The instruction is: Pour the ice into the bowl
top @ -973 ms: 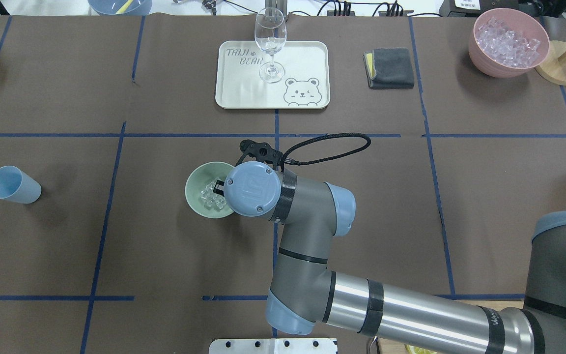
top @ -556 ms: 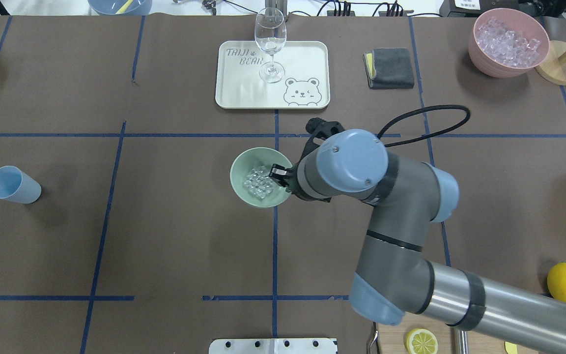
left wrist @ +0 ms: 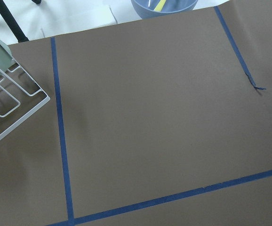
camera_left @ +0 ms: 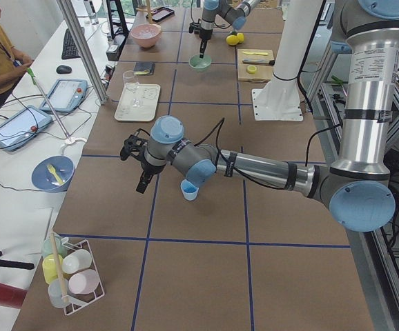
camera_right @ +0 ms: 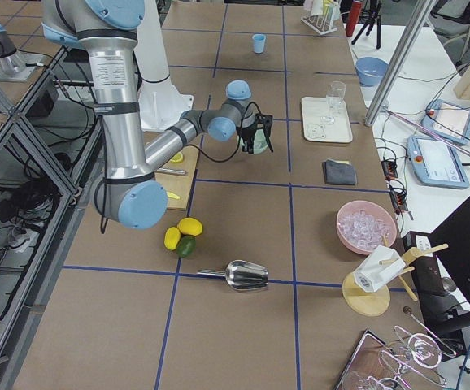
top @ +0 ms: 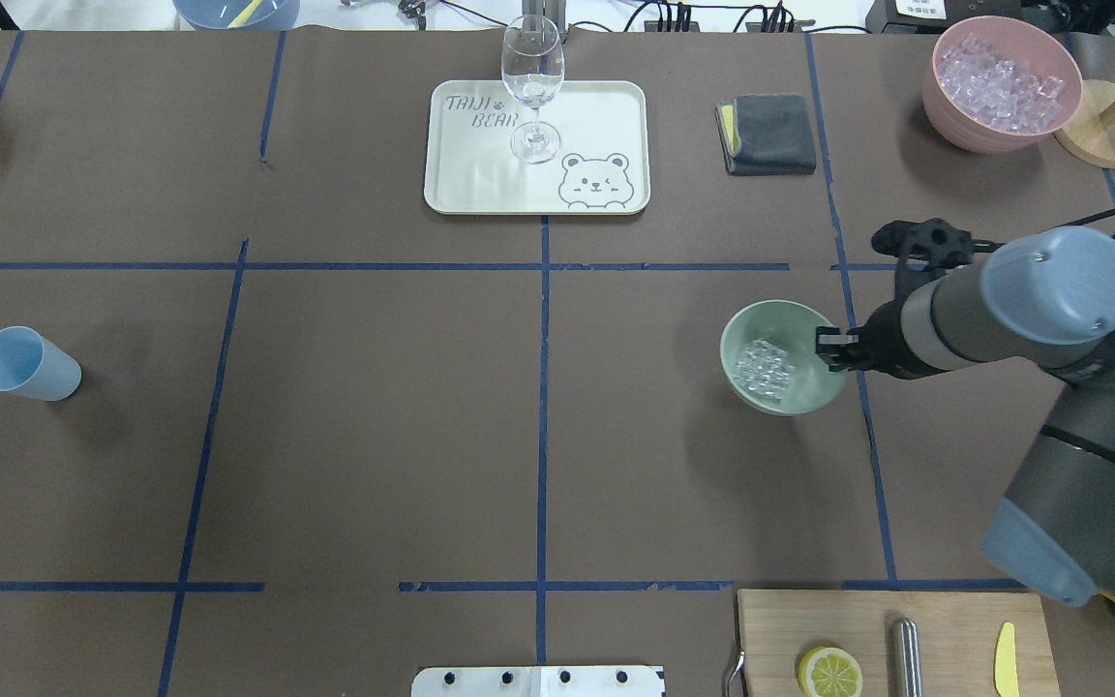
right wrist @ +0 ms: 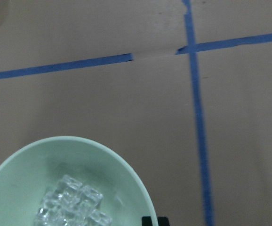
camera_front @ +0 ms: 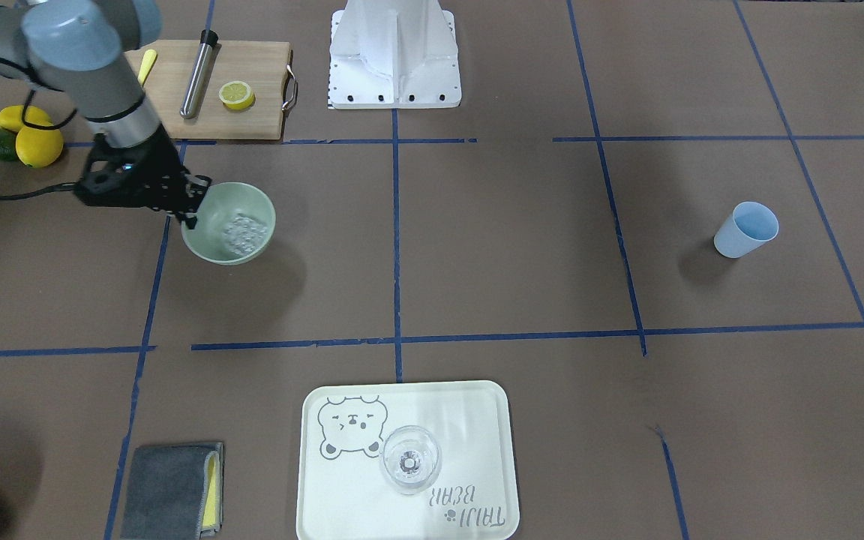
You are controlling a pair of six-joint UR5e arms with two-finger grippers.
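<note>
Reference: the tray (top: 606, 106), printed with a bear, at the far middle of the table; a wine glass (top: 532, 77) stands upright on it.
Bowl: the mint-green bowl (top: 806, 392) sits nearer the robot than the tray and off to the robot's right of it, mouth up.
Ice: the ice (top: 763, 370) lies in a clump of clear cubes on the bowl's floor, all of it inside the rim.
Right gripper: the right gripper (top: 833, 350) is clamped on the bowl's rim at the side turned away from the tray's left end, one finger inside the wall and one outside.
Bowl support: whether the bowl rests on the table or is raised off it cannot be told.
Left gripper: the left gripper (camera_left: 144, 185) hangs fingers-down well to the robot's left of the tray; it is open.
Blue cup: the blue cup (top: 25, 364) stands upright far to the robot's left of the tray, nearer the robot.
Grey cloth: the folded grey cloth (top: 768, 134) lies just to the right of the tray.
Pink bowl: the pink bowl (top: 964, 136), heaped with ice cubes, stands well to the right of the tray, beyond the cloth.
</note>
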